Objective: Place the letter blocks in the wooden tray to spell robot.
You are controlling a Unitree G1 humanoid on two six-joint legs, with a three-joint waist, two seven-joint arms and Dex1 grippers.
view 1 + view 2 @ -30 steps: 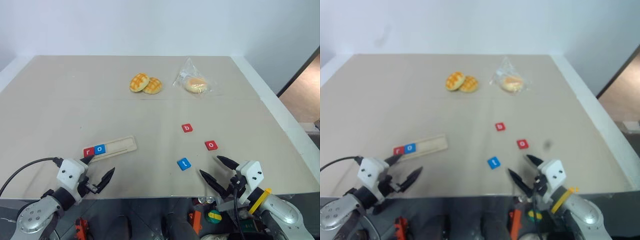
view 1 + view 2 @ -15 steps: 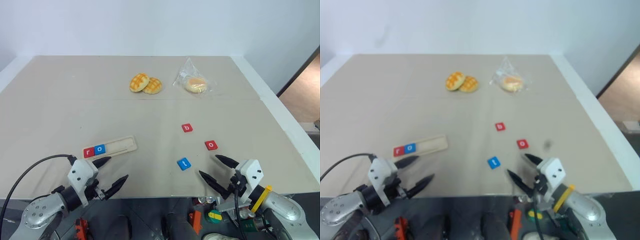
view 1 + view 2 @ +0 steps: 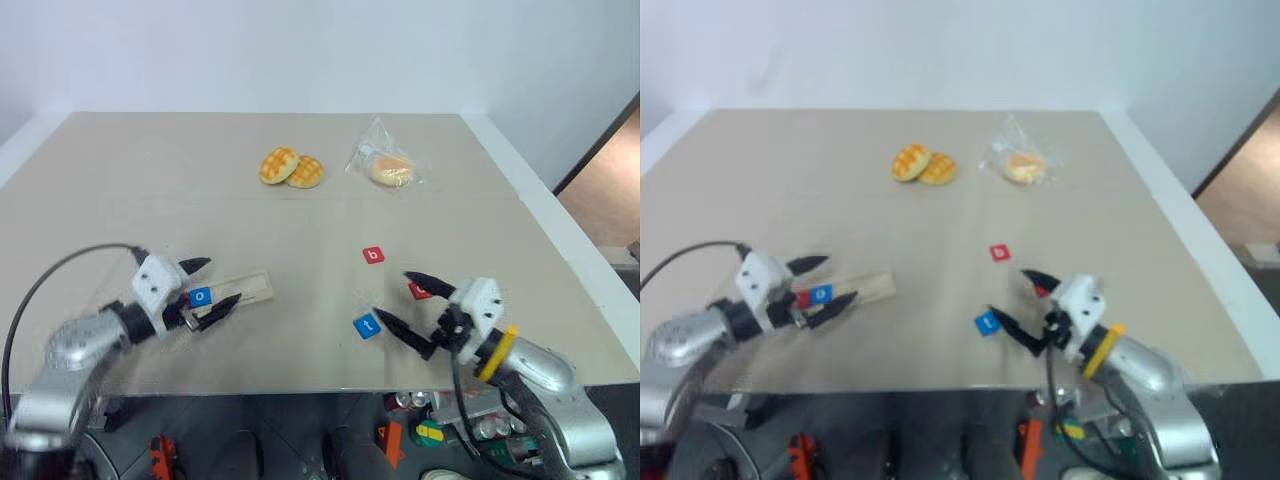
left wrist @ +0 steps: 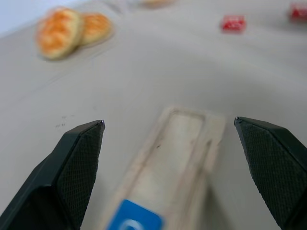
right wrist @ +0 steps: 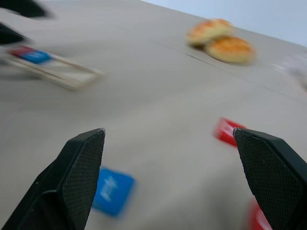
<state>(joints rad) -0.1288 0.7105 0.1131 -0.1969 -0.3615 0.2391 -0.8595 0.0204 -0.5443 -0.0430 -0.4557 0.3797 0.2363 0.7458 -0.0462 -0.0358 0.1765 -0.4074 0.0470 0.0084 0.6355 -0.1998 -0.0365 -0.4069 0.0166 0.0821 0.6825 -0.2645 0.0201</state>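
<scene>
Near the table's [image 3: 120,190] front-left edge, the wooden tray [image 3: 245,287] holds a blue o tile [image 3: 200,296], with the left gripper [image 3: 207,284] spread wide above it. Toward the front right, the right gripper [image 3: 405,303] gapes empty between the blue t tile [image 3: 367,326] and a red tile [image 3: 418,291]; the red b tile [image 3: 373,256] lies just behind.

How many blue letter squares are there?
2: a blue o in the wooden tray, and a blue t loose on the table.

The beige table [image 3: 120,180] carries wooden tray [image 3: 245,288], tiles [image 3: 367,326], buns [image 3: 291,167].
</scene>
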